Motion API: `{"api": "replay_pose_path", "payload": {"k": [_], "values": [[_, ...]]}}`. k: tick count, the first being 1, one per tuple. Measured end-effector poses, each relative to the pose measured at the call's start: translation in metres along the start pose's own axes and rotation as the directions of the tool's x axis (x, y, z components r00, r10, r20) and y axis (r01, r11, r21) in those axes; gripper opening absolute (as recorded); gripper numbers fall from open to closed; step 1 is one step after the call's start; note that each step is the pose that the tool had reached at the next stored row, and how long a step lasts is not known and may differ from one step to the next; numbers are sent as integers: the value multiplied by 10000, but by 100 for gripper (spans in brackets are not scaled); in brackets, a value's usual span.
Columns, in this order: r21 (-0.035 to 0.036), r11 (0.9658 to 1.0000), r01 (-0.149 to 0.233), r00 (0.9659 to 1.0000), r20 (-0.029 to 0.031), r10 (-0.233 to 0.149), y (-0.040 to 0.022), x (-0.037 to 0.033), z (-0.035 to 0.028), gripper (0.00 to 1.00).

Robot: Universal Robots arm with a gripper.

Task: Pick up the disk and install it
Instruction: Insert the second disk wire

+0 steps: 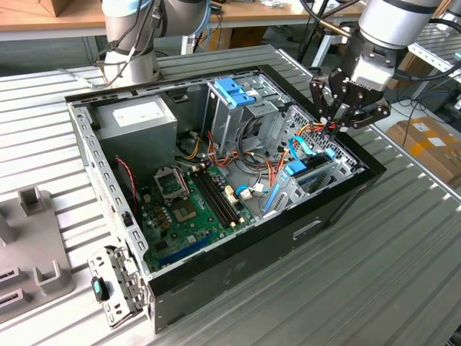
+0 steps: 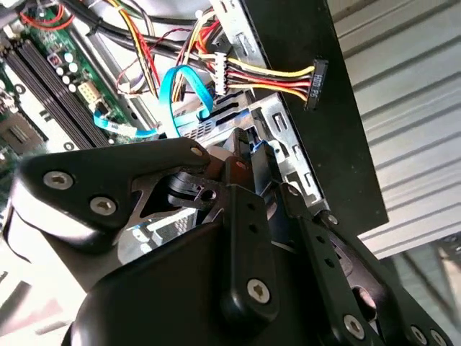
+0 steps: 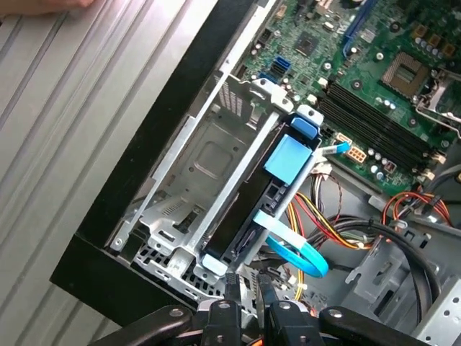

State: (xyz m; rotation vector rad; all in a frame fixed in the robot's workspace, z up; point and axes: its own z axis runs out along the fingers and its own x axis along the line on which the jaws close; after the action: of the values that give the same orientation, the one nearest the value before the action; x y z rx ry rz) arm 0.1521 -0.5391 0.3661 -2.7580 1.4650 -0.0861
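Hovering with fingers (image 1: pixel 333 124) slightly apart and empty just above the disk (image 3: pixel 277 189), already seated upright in the case's right-hand drive bay (image 3: pixel 209 155), install nearly done, final push home likely needed

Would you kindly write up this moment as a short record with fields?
setting: open computer case on a ribbed metal table
disk: standing on edge in the drive bay at the case's front corner, blue carrier tab showing
gripper: above that bay, holding nothing visible
cables: blue ribbon cable looped beside the disk
other: motherboard, grey power supply
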Motion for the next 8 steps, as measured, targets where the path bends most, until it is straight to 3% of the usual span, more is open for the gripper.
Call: {"api": "replay_pose_path", "payload": {"k": [3, 8], "values": [[24, 9984, 563, 9984, 23, -563, 0, 0, 1, 24], [24, 9984, 573, 9984, 24, -573, 0, 0, 0, 24]]}}
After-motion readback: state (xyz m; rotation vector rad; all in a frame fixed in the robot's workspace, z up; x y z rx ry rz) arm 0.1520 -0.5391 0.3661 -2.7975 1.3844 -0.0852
